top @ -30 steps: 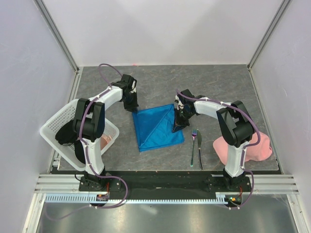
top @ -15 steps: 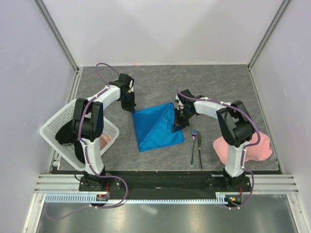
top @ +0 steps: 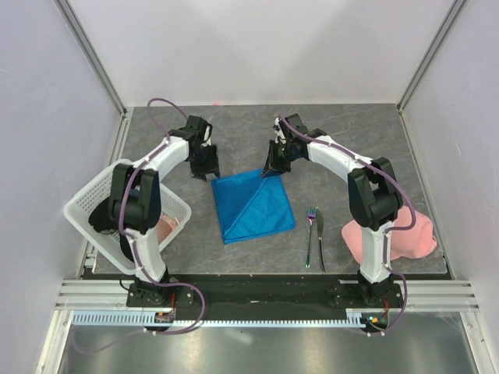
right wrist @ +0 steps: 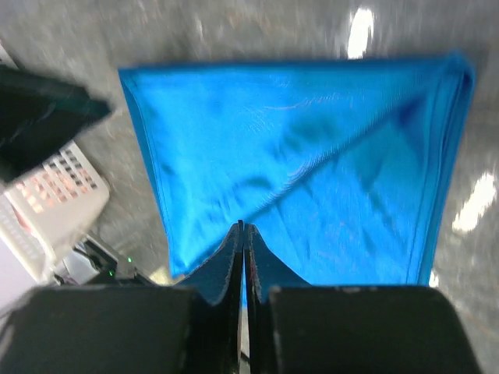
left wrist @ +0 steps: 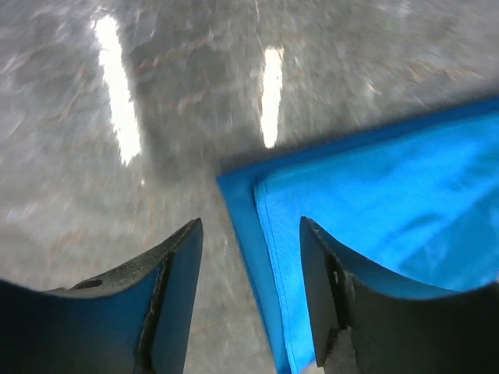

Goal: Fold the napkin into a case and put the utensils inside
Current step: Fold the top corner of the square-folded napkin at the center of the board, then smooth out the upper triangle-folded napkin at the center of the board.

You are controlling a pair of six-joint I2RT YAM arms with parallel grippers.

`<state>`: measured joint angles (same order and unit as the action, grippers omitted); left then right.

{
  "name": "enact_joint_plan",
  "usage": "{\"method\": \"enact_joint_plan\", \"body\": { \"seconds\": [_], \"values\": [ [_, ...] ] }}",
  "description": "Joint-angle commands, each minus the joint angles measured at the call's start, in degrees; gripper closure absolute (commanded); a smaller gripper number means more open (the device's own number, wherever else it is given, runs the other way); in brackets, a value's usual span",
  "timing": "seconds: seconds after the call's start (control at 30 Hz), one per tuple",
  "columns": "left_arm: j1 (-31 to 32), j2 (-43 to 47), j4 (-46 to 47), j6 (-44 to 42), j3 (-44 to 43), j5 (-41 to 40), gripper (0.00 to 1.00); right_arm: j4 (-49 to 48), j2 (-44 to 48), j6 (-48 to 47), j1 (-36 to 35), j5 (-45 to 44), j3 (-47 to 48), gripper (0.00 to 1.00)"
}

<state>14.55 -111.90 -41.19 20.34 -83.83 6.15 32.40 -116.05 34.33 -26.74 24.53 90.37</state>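
Observation:
The bright blue napkin point(top: 253, 206) lies flat mid-table, folded into a rough square with a diagonal crease. My left gripper point(top: 205, 170) hovers open at its far left corner. In the left wrist view the napkin point(left wrist: 390, 202) has its hemmed edge between the spread fingers point(left wrist: 175, 296) of the left gripper point(left wrist: 249, 261), and nothing is gripped. My right gripper point(top: 270, 167) is shut above the far right corner. From the right wrist the right gripper point(right wrist: 243, 231) shows closed tips above the napkin point(right wrist: 296, 156). The fork point(top: 310, 234) and knife point(top: 320, 238) lie side by side to the right of the napkin.
A white basket point(top: 82, 204) with dark and pink contents stands at the left edge, also seen in the right wrist view as the basket point(right wrist: 47, 195). A pale pink cloth point(top: 390, 238) is bunched at the right, beside the right arm's base. Walls enclose the table.
My left gripper has opened and let go of the napkin's far left corner. My right gripper has moved from the napkin's right edge up to its far right corner, and the cloth now lies flat.

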Motion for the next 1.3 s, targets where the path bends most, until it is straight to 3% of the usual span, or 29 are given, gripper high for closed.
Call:
{"method": "enact_joint_plan", "body": {
  "seconds": [0.0, 0.03, 0.07, 0.17, 0.43, 0.7, 0.9, 1.03, 1.1, 1.17, 1.27],
  "values": [
    [1.9, 13.4, -0.8, 3.1, 4.4, 1.1, 0.53, -0.3, -5.4, 0.6, 0.5, 1.0, 5.6, 0.92],
    [2.6, 14.8, -0.1, 4.3, 6.0, 4.6, 0.59, -0.3, -6.1, 0.6, 0.5, 1.1, 6.1, 0.92],
    [3.2, 16.0, 1.8, 5.0, 7.8, 7.0, 0.72, -0.4, -7.4, 0.4, 0.6, 1.4, 6.7, 0.92],
    [6.5, 19.4, 3.7, 7.9, 14.7, 11.9, 0.84, -0.8, -9.0, 0.3, 0.7, 1.4, 8.2, 0.92],
    [11.9, 22.7, 8.8, 10.0, 27.7, 12.7, 0.9, -2.0, -11.4, -0.1, 1.2, 1.3, 8.4, 0.93],
    [14.6, 21.7, 15.9, 13.5, 37.8, 17.8, 0.9, -2.7, -12.0, -1.1, 1.9, 0.1, 6.2, 0.93],
    [16.1, 23.4, 16.7, 13.9, 39.4, 15.6, 0.9, -2.4, -13.9, -3.5, 2.0, -0.9, 7.5, 0.93],
    [16.0, 28.2, 11.8, 13.7, 35.3, 12.2, 0.82, -0.7, -12.1, -5.1, 2.0, -2.3, 8.3, 0.93],
    [15.9, 30.1, 8.2, 14.0, 32.3, 10.5, 0.73, 2.0, -10.8, -5.6, 2.0, -4.5, 9.6, 0.92],
    [15.3, 32.5, 6.3, 14.5, 29.6, 8.9, 0.63, 5.7, -8.9, -5.9, 1.8, -6.2, 11.5, 0.86],
    [13.3, 35.2, 3.4, 16.4, 27.2, 7.9, 0.59, 9.8, -5.3, -6.9, 0.5, -9.7, 12.7, 0.7]
  ]
}}
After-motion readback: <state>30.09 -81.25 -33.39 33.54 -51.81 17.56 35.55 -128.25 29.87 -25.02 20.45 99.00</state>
